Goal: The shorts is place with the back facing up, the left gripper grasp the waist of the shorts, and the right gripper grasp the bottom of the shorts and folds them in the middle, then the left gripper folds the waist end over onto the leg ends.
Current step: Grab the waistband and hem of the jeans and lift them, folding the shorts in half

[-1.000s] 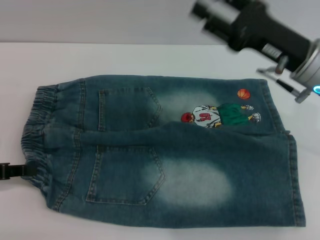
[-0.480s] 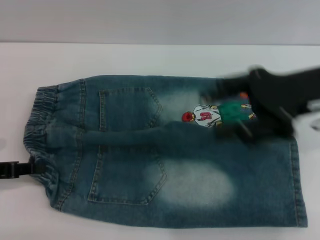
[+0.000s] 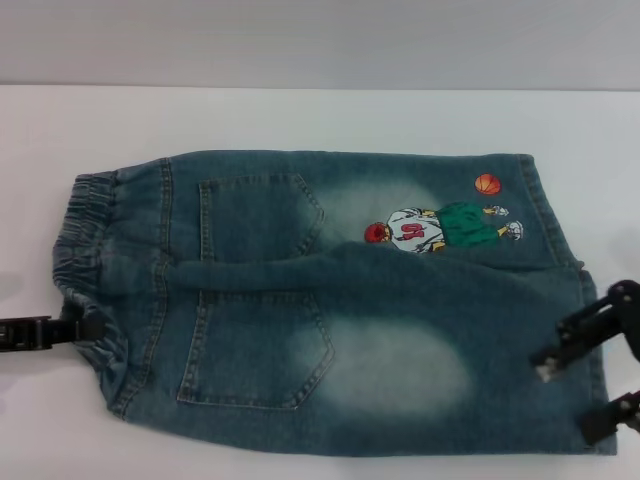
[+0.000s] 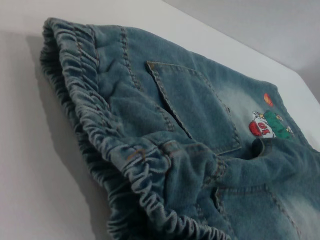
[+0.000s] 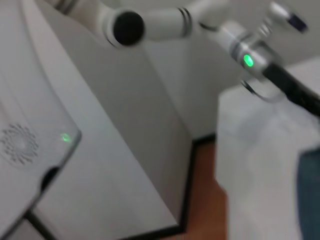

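Denim shorts (image 3: 330,300) spread flat on a white table (image 3: 300,115), back up, two back pockets showing, not yet folded, the two legs side by side with a soft ridge running along the middle. Waist (image 3: 85,270) gathered and puckered at the robot's left end; straight stitched leg ends (image 3: 580,330) at the right end. Cartoon basketball-player print (image 3: 440,228) on the far leg near the hems, small orange ball (image 3: 487,185) just beyond it. Pale faded patch across the near leg beside the near pocket (image 3: 255,350). Left gripper (image 3: 60,330) down low at the near part of the waistband, black fingertips meeting the ruffled elastic, apparently pinching it, though how firmly cannot be told from the head view. From the left wrist view, only the bunched elastic edge close up, with the far pocket and print behind; own fingers out of sight. Right gripper (image 3: 590,385) at the near right corner, over the leg hems, two black fingers spread well apart with denim visible between them, nothing held. In the right wrist view, mostly a pale wall and floor, the left arm's silver wrist (image 5: 252,57) with its green light far off, and a sliver of blue denim at the picture's edge
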Tool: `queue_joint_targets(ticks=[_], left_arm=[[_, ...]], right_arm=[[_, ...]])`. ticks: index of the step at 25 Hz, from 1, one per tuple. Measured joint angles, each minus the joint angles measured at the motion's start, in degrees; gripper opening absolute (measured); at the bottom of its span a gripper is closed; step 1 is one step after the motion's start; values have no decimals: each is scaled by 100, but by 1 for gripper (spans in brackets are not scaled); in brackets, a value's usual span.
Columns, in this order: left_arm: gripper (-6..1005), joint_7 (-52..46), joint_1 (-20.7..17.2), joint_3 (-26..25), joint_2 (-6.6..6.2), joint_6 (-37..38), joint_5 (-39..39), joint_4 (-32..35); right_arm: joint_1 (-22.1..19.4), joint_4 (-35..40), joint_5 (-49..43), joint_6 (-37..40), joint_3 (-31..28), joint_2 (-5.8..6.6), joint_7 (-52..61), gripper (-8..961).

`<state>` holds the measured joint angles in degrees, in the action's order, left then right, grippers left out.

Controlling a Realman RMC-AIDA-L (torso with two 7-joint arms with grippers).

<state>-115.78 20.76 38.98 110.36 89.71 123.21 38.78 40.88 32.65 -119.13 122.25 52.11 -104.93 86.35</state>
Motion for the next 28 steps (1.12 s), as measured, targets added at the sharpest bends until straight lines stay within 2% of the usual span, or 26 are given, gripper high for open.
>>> queue_joint_targets(ticks=[4, 7, 16, 23, 28], left_arm=[[69, -9, 39, -41, 42, 17, -5, 0], [71, 10, 66, -64, 78, 23, -6, 0], [76, -15, 128, -67, 137, 29, -8, -2], [80, -24, 179, -67, 147, 4, -8, -41], [83, -24, 193, -66, 147, -9, -8, -53]], right_arm=[[-140, 29, -772, -225, -563, 37, 102, 634], [-271, 162, -1105, -480, -701, 32, 407, 634], [-499, 270, -1809, -747, -811, -1, 517, 634], [-512, 355, -2631, -950, -946, 0, 620, 634], [-500, 382, -2839, -1035, -954, -3, 655, 634]])
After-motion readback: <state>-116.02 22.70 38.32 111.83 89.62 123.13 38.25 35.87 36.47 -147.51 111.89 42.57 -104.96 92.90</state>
